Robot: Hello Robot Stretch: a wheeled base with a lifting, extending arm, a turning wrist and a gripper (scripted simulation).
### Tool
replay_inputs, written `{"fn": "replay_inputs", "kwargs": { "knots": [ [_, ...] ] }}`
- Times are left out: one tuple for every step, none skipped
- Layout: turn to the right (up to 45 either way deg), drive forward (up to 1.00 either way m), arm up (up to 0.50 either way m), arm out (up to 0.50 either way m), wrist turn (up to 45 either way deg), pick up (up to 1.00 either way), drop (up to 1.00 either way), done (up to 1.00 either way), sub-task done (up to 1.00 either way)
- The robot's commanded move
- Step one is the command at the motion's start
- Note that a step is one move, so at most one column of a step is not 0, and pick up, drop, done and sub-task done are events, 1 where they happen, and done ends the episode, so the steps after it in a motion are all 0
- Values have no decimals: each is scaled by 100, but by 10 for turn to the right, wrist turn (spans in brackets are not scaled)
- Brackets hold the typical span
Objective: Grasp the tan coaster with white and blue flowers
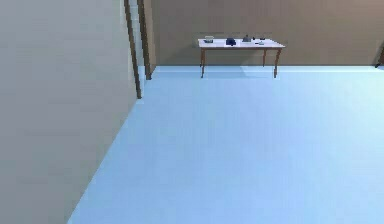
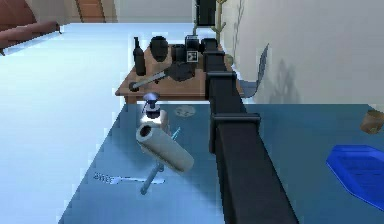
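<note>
In the arm side view my dark arm (image 2: 232, 120) rises from the bottom edge to two white marked squares (image 2: 190, 57). Left of them is the gripper (image 2: 148, 80), with its dark round body over a small brown table (image 2: 128, 90). With the tabletop behind the fingers, I cannot tell whether it holds anything. A small tan and blue-grey blob (image 2: 372, 121) lies at the right edge on the near blue surface; its pattern cannot be made out. A flat pale ring (image 2: 183, 112) lies on that surface left of the arm.
On the near blue tabletop (image 2: 120, 170) lie a paper towel roll (image 2: 163, 147), a small blue-capped bottle (image 2: 150, 106) and a blue tray (image 2: 360, 166). A dark bottle (image 2: 137, 48) stands on the brown table beside a grey chair (image 2: 256, 72). Ahead, a white-topped table (image 1: 240, 45) stands across open blue floor (image 1: 250, 150).
</note>
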Motion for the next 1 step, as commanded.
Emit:
{"fn": "replay_inputs", "kwargs": {
  "knots": [
    [0,0,0,0,420,0,0,0,0]
  ]
}}
